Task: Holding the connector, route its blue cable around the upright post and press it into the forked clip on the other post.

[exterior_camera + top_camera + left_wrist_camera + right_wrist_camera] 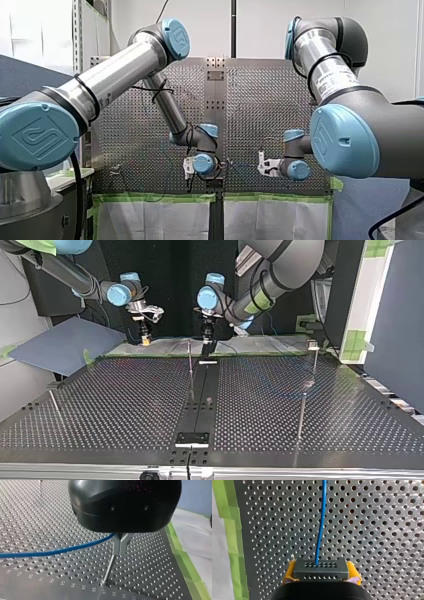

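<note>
Silver arms (120,67), blue joint caps (176,38), yellow-padded fingers (289,570).

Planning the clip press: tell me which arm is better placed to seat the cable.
Probably left: the left gripper hangs over the forked clip, blue cable reaching it; right gripper clamps the connector.

Bright light in the front view, dim past the far edge of the table (125,405) in the top view, white glare on its metal beside my right claw (321,570), faint shadow under the post (110,567).
</note>
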### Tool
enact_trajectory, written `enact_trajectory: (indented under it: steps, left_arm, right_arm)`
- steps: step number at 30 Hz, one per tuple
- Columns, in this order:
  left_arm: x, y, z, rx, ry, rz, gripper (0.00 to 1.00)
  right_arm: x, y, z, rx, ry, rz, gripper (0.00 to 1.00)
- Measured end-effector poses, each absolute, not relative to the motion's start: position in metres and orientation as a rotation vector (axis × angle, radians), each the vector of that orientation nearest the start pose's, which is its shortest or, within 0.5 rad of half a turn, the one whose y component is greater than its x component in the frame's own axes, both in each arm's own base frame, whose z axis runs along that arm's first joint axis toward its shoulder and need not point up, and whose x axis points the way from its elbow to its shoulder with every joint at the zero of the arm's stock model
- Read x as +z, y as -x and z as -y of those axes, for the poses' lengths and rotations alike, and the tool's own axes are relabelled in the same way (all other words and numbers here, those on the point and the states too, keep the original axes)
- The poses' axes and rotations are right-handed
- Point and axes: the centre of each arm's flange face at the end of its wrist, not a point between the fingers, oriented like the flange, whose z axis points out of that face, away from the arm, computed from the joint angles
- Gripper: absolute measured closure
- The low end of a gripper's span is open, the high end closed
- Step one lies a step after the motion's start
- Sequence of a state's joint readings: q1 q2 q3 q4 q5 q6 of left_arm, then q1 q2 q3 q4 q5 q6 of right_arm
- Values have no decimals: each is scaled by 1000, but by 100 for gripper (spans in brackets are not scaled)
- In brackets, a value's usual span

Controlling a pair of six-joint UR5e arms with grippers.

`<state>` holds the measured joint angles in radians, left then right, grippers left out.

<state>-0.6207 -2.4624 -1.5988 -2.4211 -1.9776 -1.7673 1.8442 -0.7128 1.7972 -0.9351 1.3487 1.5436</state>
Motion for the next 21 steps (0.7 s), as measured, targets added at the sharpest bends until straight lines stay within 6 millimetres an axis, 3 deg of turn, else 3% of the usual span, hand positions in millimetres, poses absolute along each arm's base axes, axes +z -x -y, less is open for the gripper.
enact_trajectory:
  steps: [7,21]
  left_arm:
    - [-9,-466,445,-249,-66,-1779,100]
    - [-6,-486,439,-261,-46,-1801,100]
  right_arm:
    - [-19,-309,521,1474,-1703,1010,100]
    - [-20,-311,520,1471,-1711,1006,100]
